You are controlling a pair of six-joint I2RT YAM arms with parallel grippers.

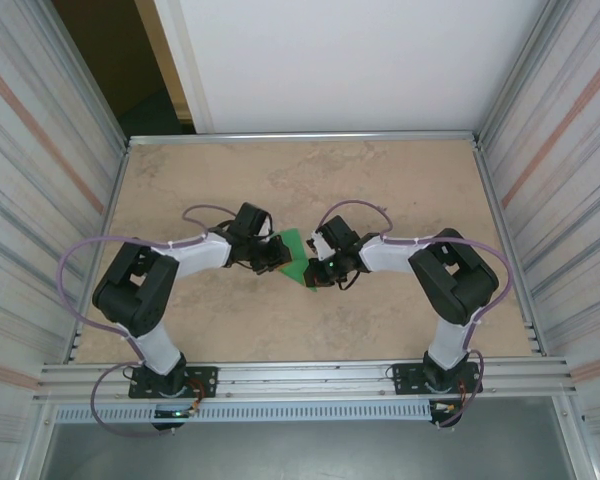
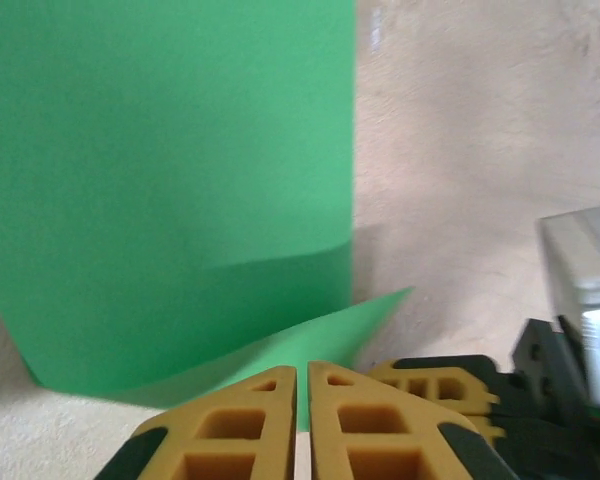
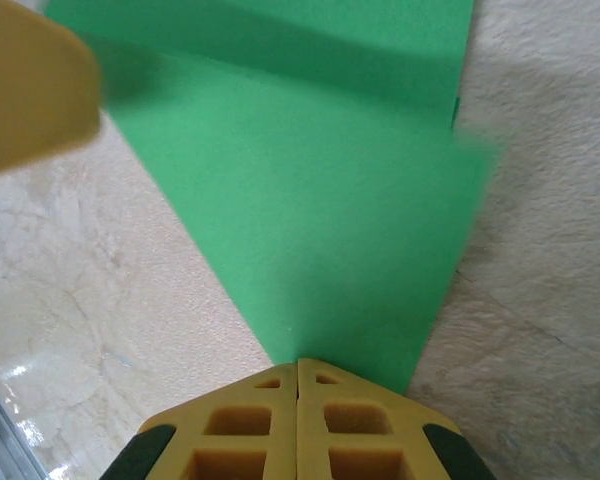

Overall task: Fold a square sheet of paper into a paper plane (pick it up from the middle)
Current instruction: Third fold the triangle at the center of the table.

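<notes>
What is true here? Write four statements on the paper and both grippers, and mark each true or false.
1. The left gripper is shut on the green paper. True.
2. The right gripper is wide open. False: its fingers are shut on the paper's edge.
3. The paper lies flat and unfolded. False: it is folded, one layer over another.
4. The paper sits between the two grippers. True.
</notes>
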